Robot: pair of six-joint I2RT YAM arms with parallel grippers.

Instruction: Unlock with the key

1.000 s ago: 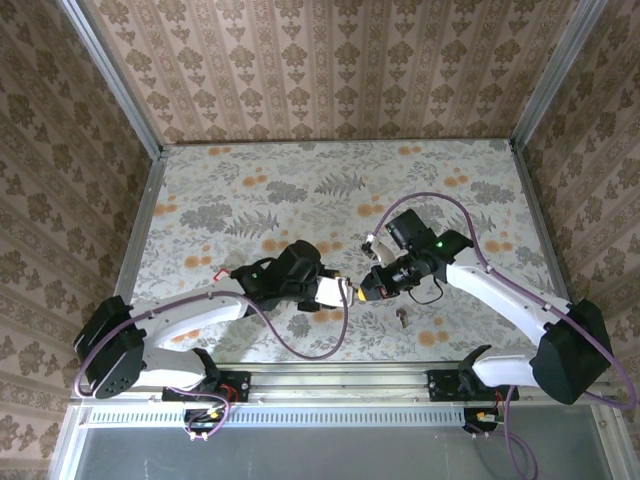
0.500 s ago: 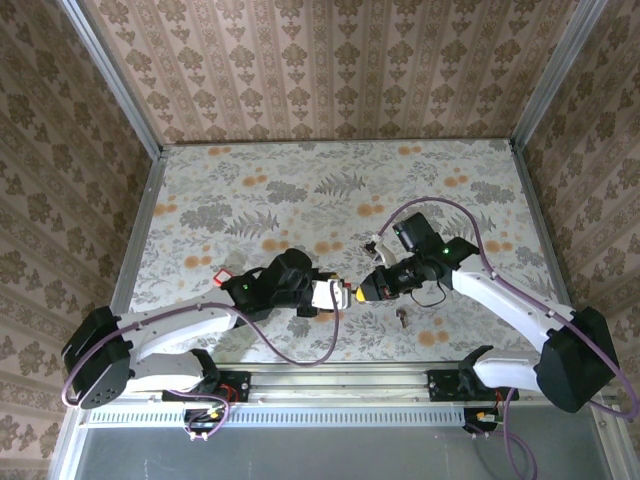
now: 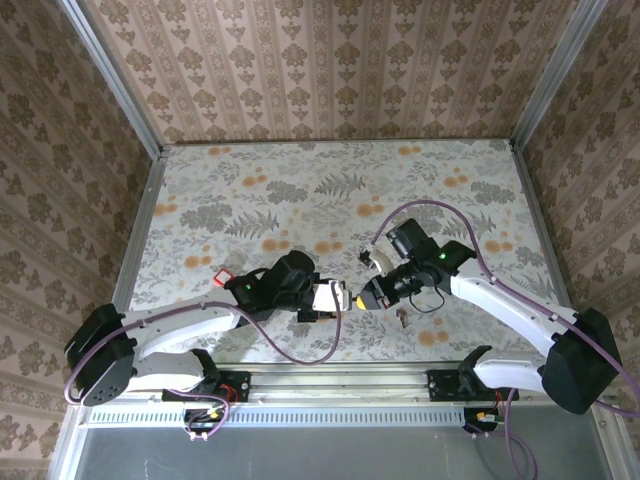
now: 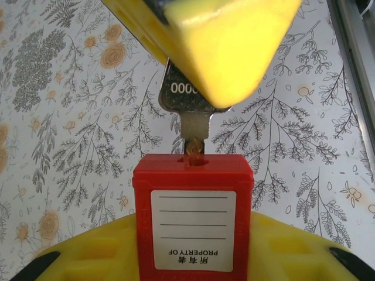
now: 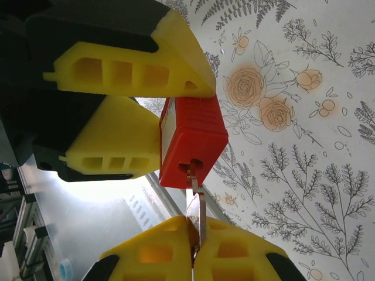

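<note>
From above, the floral-clothed table [image 3: 300,180] and both white arms are seen whole. The left gripper [image 3: 338,297] and right gripper [image 3: 366,296] meet tip to tip, but what they carry is too small to read there. A small dark thing [image 3: 402,317] lies on the cloth just beside the right gripper.

The left wrist view supplies the detail. The red padlock [image 4: 193,193], a smooth, boxy plastic body, carries a white lined label [image 4: 193,229] printed "PROPERTY OF" upside down. It sits clamped between the left fingers [image 4: 82,257], whose jaws are parted only by its width. Just past those fingertips is the key [image 4: 186,99], flat grey metal with "0000" stamped on its rounded head, half covered by one of the right fingers [image 4: 228,47]. Its narrow blade meets the slot in the padlock's end face.

The right wrist view turns the key edge-on. It is a thin strip pinched between the right fingers [image 5: 152,252], which are pressed fully together on it. Its tip is in the keyhole; how deep cannot be told. All the fingers are blocky yellow plastic with moulded hollows.

A second earlier the grippers met slightly farther from the arm bases. They now sit closer to the small dark thing, which has not moved.
</note>
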